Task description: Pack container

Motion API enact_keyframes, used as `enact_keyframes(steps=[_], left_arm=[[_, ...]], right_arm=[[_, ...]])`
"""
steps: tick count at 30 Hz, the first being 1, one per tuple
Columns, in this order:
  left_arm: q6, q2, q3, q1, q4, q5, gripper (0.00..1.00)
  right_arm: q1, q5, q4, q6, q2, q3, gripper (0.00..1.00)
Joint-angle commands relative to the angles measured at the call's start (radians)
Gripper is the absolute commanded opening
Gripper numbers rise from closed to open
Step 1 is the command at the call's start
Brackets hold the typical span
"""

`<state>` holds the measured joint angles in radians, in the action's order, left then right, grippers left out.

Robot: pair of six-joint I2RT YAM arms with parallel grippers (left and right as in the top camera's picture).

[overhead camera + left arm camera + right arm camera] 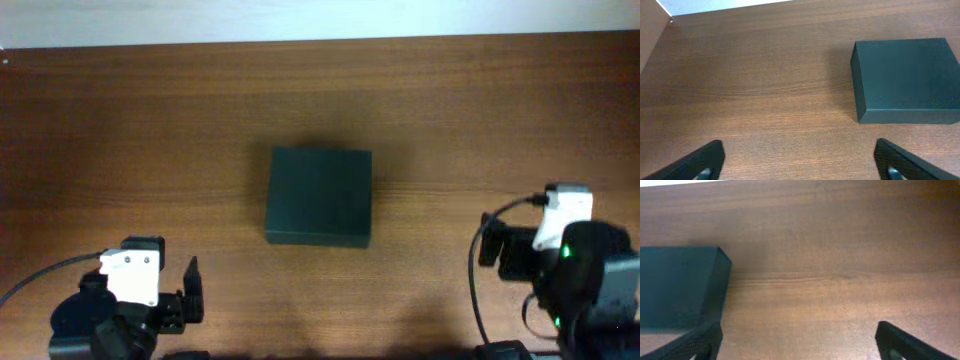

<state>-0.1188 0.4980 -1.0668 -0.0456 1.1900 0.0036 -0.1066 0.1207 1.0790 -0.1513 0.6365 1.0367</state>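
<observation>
The container (320, 195) is a dark green-black rectangular box lying flat with its lid shut in the middle of the wooden table. It shows at the right of the left wrist view (907, 75) and at the left of the right wrist view (675, 285). My left gripper (185, 295) is at the near left, well short of the box, open and empty (800, 160). My right gripper (495, 245) is at the near right, apart from the box, open and empty (797, 342). No hand tools are in view.
The brown wooden table (150, 120) reaches to a pale wall edge along the far side (320, 15). Black cables run from both arms near the front edge.
</observation>
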Motion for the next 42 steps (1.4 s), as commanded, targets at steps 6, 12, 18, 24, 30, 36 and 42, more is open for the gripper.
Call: enact_keyframes(steps=[6, 12, 18, 24, 30, 36, 42], left_arm=[[-0.009, -0.003, 0.008, -0.002, 0.0, 0.011, 0.99], [-0.009, -0.003, 0.008, -0.002, 0.0, 0.011, 0.99], [-0.009, -0.003, 0.008, -0.002, 0.0, 0.011, 0.99], [-0.01, -0.003, 0.008, -0.002, 0.0, 0.011, 0.99], [-0.01, -0.003, 0.008, -0.002, 0.0, 0.011, 0.99], [-0.01, -0.003, 0.008, -0.002, 0.0, 0.011, 0.99], [-0.009, -0.003, 0.008, -0.002, 0.0, 0.011, 0.99]], right_arm=[[-0.004, 0.026, 0.035, -0.023, -0.082, -0.077, 0.99], [-0.004, 0.026, 0.035, -0.023, -0.082, -0.077, 0.99], [0.001, 0.066, 0.048, -0.018, -0.124, -0.077, 0.99], [0.01, 0.05, 0.023, -0.066, -0.435, -0.171, 0.99], [0.022, 0.053, -0.53, -0.062, -0.628, -0.578, 0.99], [0.021, 0.052, -0.773, 0.08, -0.633, -0.789, 0.99], [0.012, -0.023, -0.671, 0.093, -0.633, -0.91, 0.99]])
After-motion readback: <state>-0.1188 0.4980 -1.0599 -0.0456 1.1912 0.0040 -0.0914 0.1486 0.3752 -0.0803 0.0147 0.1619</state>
